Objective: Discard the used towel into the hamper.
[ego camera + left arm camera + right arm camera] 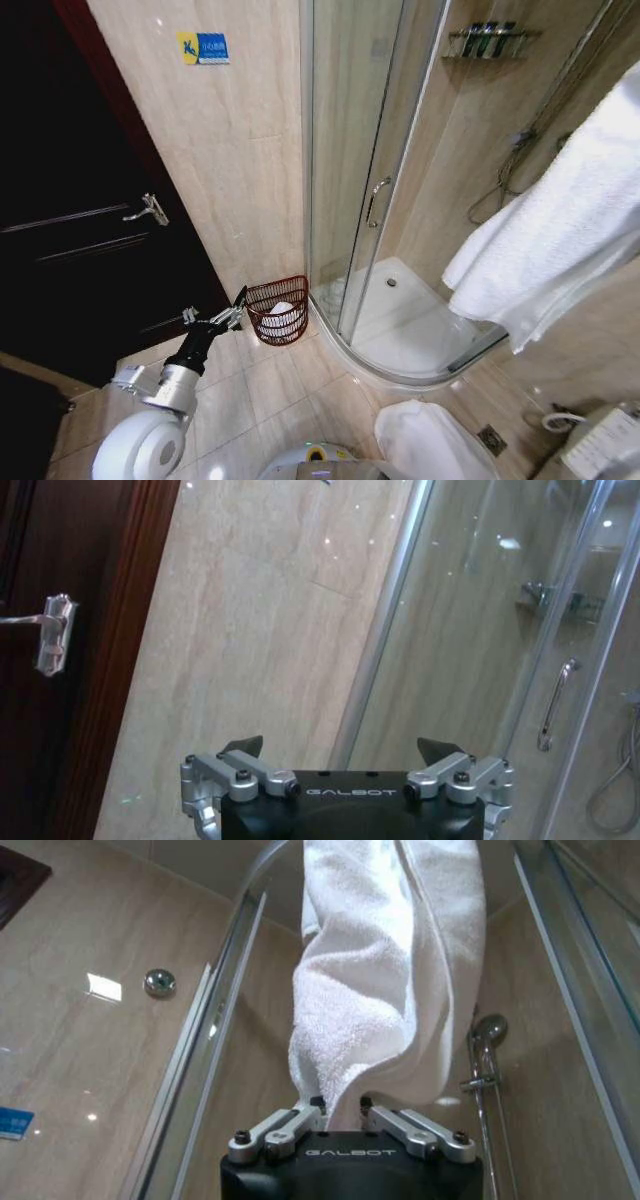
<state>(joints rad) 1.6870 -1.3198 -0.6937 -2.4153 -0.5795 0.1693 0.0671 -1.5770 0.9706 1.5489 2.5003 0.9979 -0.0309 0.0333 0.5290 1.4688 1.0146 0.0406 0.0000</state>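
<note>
- We see the towel (385,982) draped across the head view's right side, its lower hem pinched in our right gripper (340,1104); soft, limp terry, probably light.
- The hamper (278,310) sits on the floor (285,385) by the shower corner.
- Our left gripper (345,750) hovers well above the floor, fingers spread.

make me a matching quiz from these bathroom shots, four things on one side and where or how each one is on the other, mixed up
Things:
1. hamper
2. towel
3. left hand
4. door handle

Places or states:
A. pinched between the fingers of the right hand
B. open, held much higher than the basket's rim
C. on the floor by the shower door, something white inside
D. mounted on the dark door

Pairs: 1-C, 2-A, 3-B, 4-D
</note>
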